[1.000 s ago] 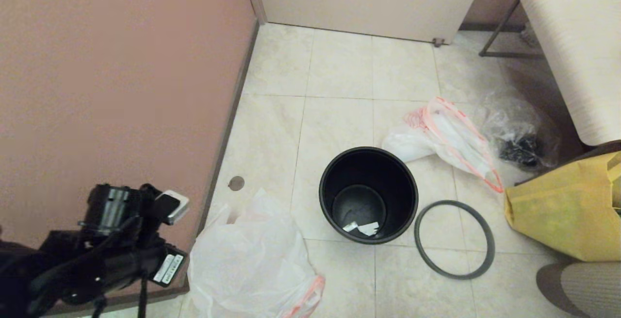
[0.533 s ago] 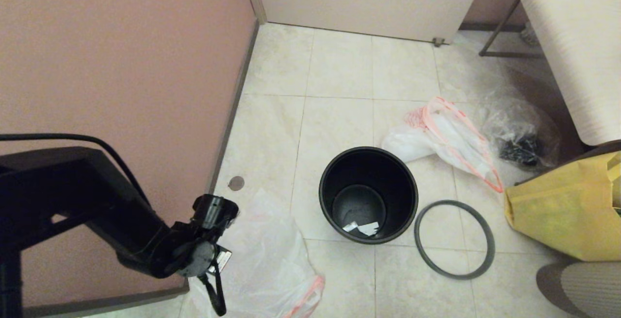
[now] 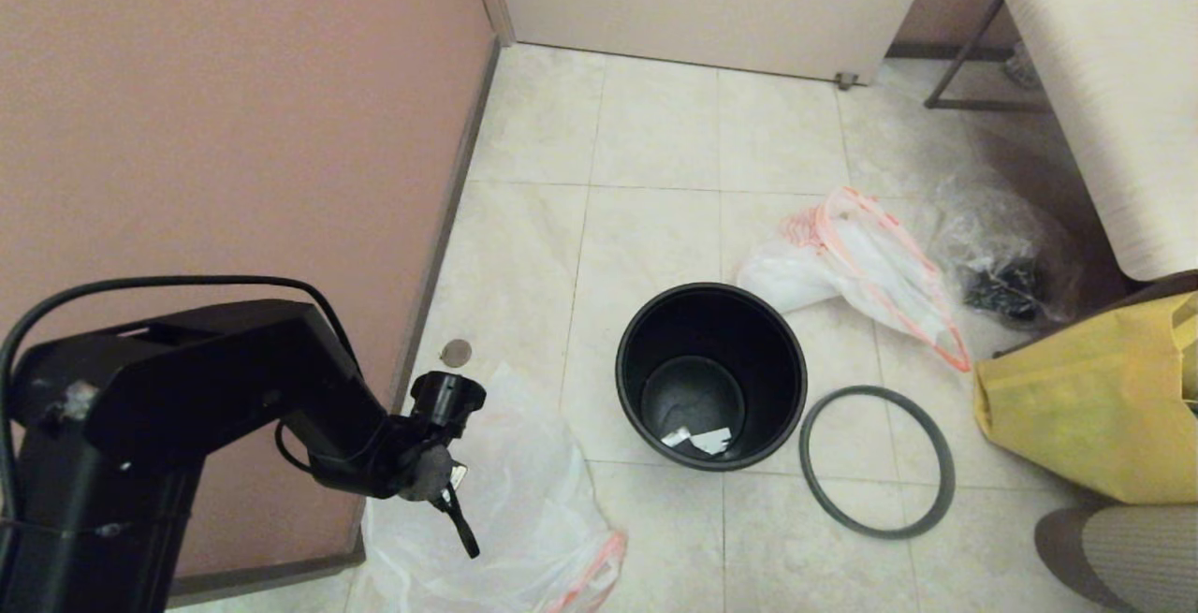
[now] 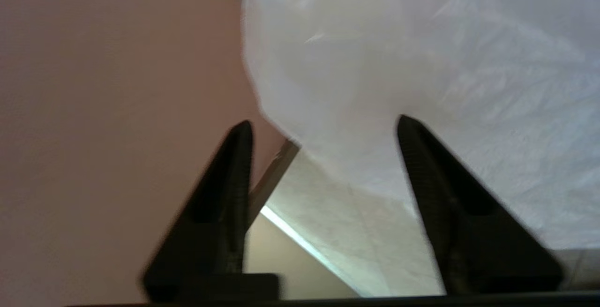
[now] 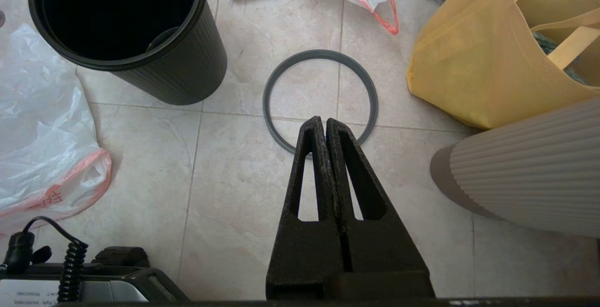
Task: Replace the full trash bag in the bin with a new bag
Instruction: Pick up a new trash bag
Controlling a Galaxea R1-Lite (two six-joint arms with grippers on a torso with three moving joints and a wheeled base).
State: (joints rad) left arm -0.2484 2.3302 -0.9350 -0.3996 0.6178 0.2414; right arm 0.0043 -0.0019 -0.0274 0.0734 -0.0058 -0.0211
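Nearest the robot, to the near left of the bin [image 3: 655, 332], the new bag [image 3: 524, 501] lies crumpled on the floor tiles against the wall's foot. The left gripper [image 4: 322, 126] hangs just over it, fingers spread wide with nothing between them. The film is thin, soft and light, and probably slippery. It should be pinched on a raised fold or along the orange edge, where the layers bunch, not on a flat stretch. It will likely drape and cling when lifted, so its mouth will need opening before it goes into the bin. Its near end is cut off by the bottom of the head view, and which side is the opening cannot be made out.

To the near right of the bin, the right gripper [image 5: 325, 122] is pressed together and empty. It hovers high up, short of the grey hoop [image 5: 320, 53], which lies flat on the floor just beside the bin. The hoop looks stiff and is easy to take by its band.

The bin stands upright and unlined, with a few paper scraps [image 3: 708, 440] on its bottom.

Beyond the bin to the far right, the full trash bag [image 3: 880, 276] lies slumped on the floor, its orange band trailing. What it holds shows only as pale shapes.
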